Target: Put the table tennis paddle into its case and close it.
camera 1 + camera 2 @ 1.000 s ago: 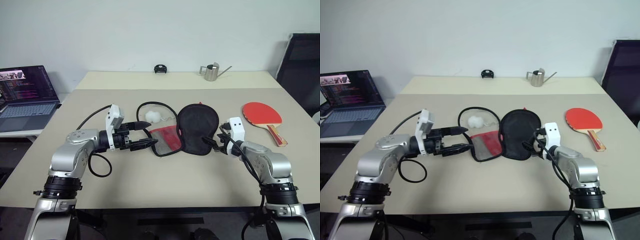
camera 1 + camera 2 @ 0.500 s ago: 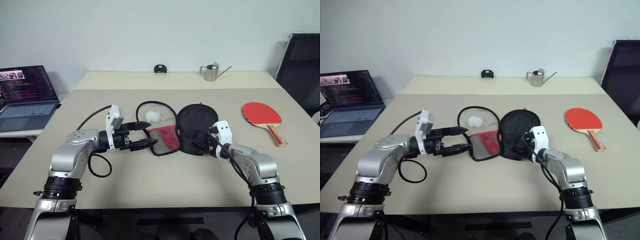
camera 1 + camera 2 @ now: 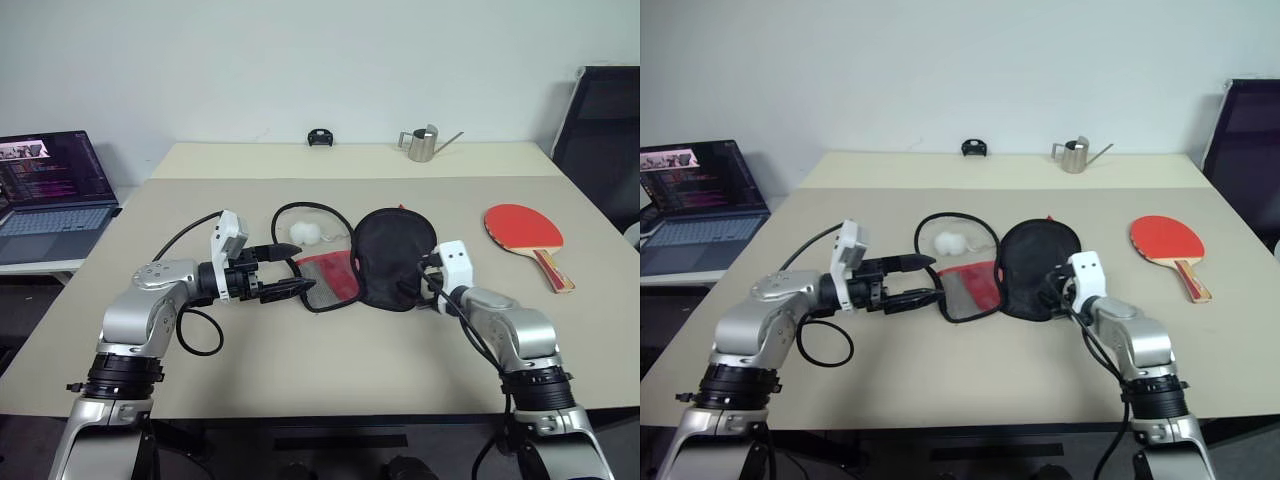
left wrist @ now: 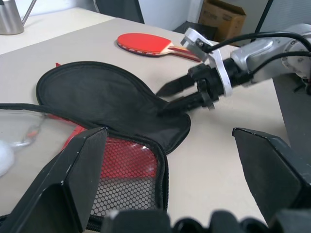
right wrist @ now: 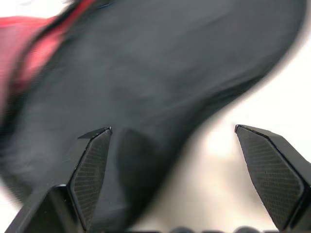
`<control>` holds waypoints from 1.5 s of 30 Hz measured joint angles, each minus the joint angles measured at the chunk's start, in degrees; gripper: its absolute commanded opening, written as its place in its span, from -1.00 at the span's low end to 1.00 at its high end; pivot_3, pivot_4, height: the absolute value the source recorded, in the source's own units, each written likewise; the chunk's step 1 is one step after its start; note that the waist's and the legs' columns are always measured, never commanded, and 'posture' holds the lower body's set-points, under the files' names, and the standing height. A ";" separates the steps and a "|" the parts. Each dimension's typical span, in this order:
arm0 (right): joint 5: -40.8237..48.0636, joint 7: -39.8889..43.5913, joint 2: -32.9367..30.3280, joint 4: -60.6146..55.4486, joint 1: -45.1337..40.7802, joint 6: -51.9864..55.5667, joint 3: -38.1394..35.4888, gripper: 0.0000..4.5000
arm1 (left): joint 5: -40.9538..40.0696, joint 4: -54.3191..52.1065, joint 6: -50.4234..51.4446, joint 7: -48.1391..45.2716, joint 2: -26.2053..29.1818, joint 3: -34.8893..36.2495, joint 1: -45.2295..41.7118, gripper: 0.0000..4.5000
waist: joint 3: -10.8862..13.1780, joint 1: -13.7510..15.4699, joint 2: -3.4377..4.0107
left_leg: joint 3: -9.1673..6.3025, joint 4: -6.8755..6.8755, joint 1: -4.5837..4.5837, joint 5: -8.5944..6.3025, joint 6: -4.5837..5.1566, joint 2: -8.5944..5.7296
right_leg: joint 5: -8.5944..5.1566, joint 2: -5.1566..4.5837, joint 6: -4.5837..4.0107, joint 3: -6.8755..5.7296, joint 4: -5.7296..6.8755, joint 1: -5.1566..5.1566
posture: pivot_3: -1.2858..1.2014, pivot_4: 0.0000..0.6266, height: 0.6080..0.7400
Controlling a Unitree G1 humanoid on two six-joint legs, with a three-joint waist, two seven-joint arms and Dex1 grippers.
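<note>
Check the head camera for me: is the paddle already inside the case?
No, the table tennis paddle lies bare on the table, well off to the right of the opened case.

Arms: rounded silver-grey metal shells, each with a black ribbed ring low on the upper part.
Wrists: black blocks of motors and brackets between the silver shell and the jaws.
Camera housings: a small white box on each wrist, with dark round holes on its face.
Cables: black; one hangs in a loop under the left arm, thinner ones run along the right forearm.
Left gripper [image 3: 288, 268]: two long black tapered fingers.
Right gripper [image 4: 165, 98]: the same black pointed fingers behind a white plate.
Finger pads [image 5: 92, 167]: dark, with a fine crosshatch texture.
</note>
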 measured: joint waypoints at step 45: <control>3.68 18.68 -21.20 10.63 -11.31 6.55 3.40 -0.98 | -0.02 -0.89 0.27 -0.13 -0.38 -0.63 0.19 1.00 | 0.03 0.12 -0.03 | -0.02 -0.04 -0.09 -0.01 0.01 -0.01 | 0.00 -0.01 0.00 -0.05 -0.23 0.01 | 0.03 -0.52 1.00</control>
